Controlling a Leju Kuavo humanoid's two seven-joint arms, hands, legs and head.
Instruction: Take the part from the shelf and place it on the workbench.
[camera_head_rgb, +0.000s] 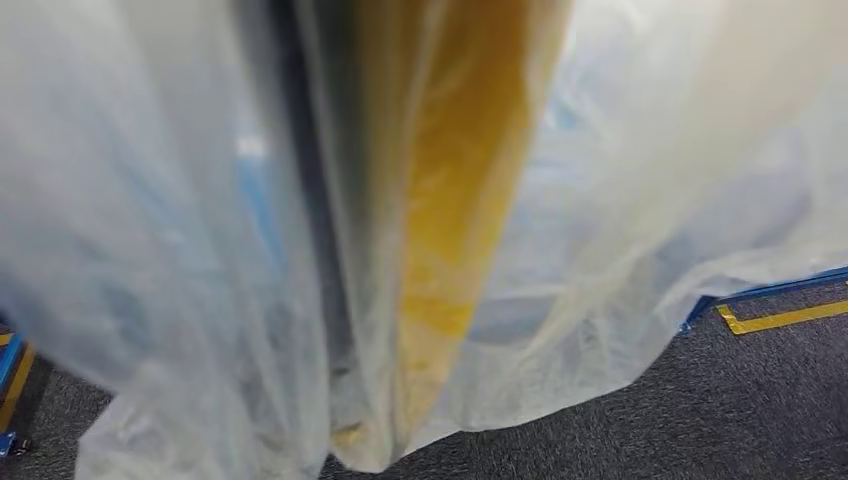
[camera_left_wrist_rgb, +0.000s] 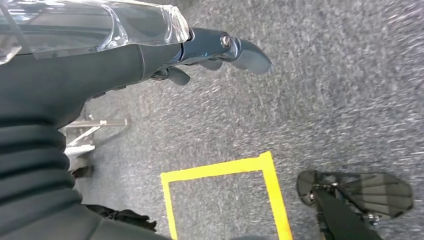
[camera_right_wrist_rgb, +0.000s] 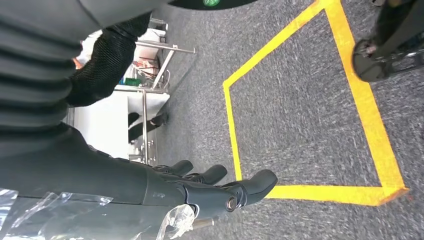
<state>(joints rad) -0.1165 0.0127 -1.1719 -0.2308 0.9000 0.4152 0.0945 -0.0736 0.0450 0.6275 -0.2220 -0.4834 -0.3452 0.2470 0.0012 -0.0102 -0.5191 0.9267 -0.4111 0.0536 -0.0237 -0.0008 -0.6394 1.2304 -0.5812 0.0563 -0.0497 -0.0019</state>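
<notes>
Part: a long yellow piece (camera_head_rgb: 450, 230) is wrapped in filmy, crinkled clear plastic (camera_head_rgb: 640, 200).
Left hand (camera_left_wrist_rgb: 200, 52): nothing is pressed, fingers extended.
Right hand (camera_right_wrist_rgb: 200, 190): nothing is gripped likewise.
Floor: speckled grey carpet (camera_right_wrist_rgb: 300, 110).

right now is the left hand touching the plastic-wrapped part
Not touching: the left wrist view shows no wrapped part lying against the left hand.

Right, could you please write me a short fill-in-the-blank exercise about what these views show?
1. In the head view, the part is wrapped in translucent ____.
2. The floor tape marking out a square is coloured ____.
3. That tape is stuck onto dark grey ____.
Missing words: plastic; yellow; carpet.
</notes>
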